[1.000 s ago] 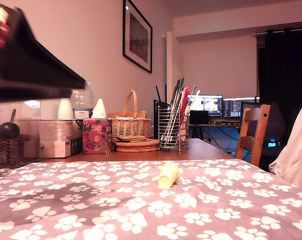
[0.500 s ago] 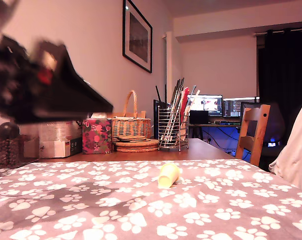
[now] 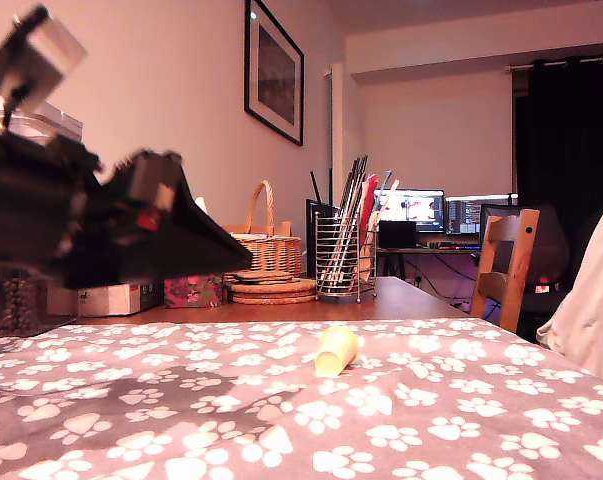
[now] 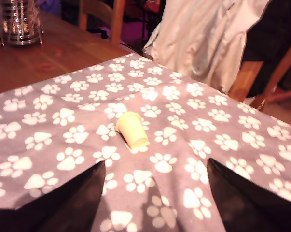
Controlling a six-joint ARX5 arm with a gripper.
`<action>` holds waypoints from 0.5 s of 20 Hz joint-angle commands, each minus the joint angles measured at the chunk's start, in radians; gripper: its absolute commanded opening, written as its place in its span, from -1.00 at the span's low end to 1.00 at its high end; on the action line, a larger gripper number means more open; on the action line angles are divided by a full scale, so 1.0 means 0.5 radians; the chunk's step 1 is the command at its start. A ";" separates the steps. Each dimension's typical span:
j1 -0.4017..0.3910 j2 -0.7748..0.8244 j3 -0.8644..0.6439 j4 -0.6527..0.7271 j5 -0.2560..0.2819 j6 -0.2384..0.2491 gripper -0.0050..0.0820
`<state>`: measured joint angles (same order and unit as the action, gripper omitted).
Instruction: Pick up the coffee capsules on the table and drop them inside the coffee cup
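Wrist view, item one: my hand (image 4: 155,169), fingers (image 4: 63,203) spread wide, nothing between them, raised above the paw-print cloth (image 4: 222,125) covering the near bench (image 4: 48,53). Item two: coffee cup (image 4: 131,129), pale yellow, lying on its side on the cloth just beyond the fingertips, apart from them. Exterior view: cup near centre, hand at the exterior view's left. Far end: wire utensil holder (image 3: 345,262), wicker basket (image 3: 262,250), wooden chair (image 3: 508,262) at the exterior view's right.
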<state>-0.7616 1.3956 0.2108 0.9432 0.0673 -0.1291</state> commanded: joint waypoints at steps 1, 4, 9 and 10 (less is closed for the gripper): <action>-0.009 0.085 -0.020 0.091 -0.017 -0.033 0.51; -0.014 0.232 0.021 0.161 -0.027 -0.053 0.50; -0.053 0.458 0.175 0.166 -0.031 -0.056 0.50; -0.063 0.499 0.211 0.166 -0.032 -0.056 0.50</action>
<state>-0.7868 1.6264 0.3031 1.0126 0.0513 -0.1539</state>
